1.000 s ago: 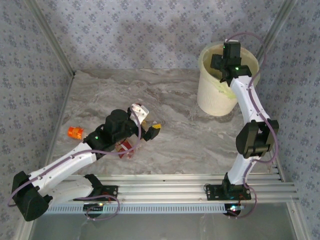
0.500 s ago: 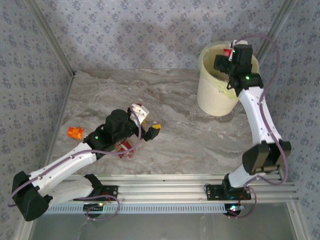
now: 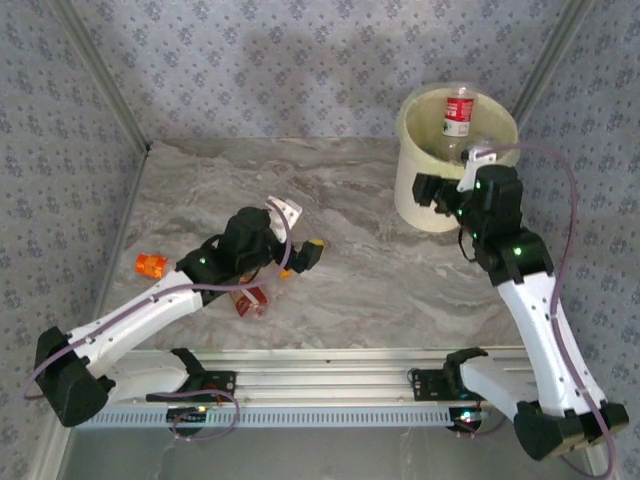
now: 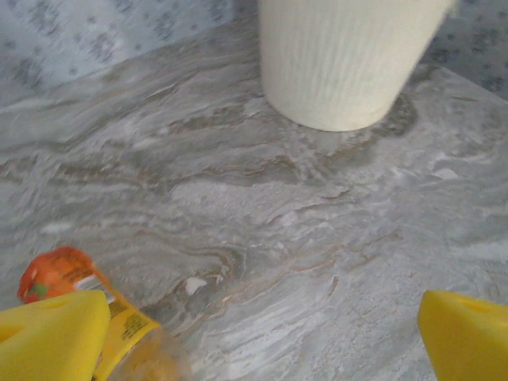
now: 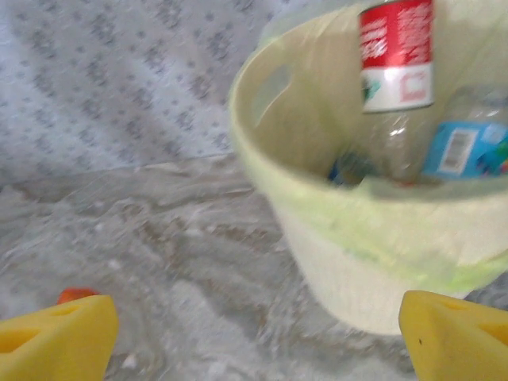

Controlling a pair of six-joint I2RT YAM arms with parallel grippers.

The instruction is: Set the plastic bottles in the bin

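The cream bin [image 3: 425, 205] with its pale green liner stands at the back right. Inside it a clear bottle with a red label [image 3: 459, 112] leans upright; the right wrist view shows that red-labelled bottle [image 5: 395, 51] and a blue-labelled bottle [image 5: 464, 147] beside it in the bin [image 5: 349, 270]. My right gripper [image 3: 432, 195] hangs open and empty just in front of the bin. My left gripper [image 3: 302, 258] is open over the table's middle. An orange-capped, yellow-labelled bottle [image 4: 75, 282] lies on the table below its left finger [image 4: 51, 337]. A brownish bottle [image 3: 250, 298] lies under the left arm.
A small orange bottle [image 3: 150, 265] lies near the table's left edge. Patterned walls close the table at the back and sides. The metal rail [image 3: 350, 375] with the arm bases runs along the near edge. The bin's side [image 4: 341, 63] stands ahead in the left wrist view.
My right gripper has opened and drawn back from over the bin to its near side; the red-labelled bottle now stands in the bin. The left gripper has shifted slightly forward and right.
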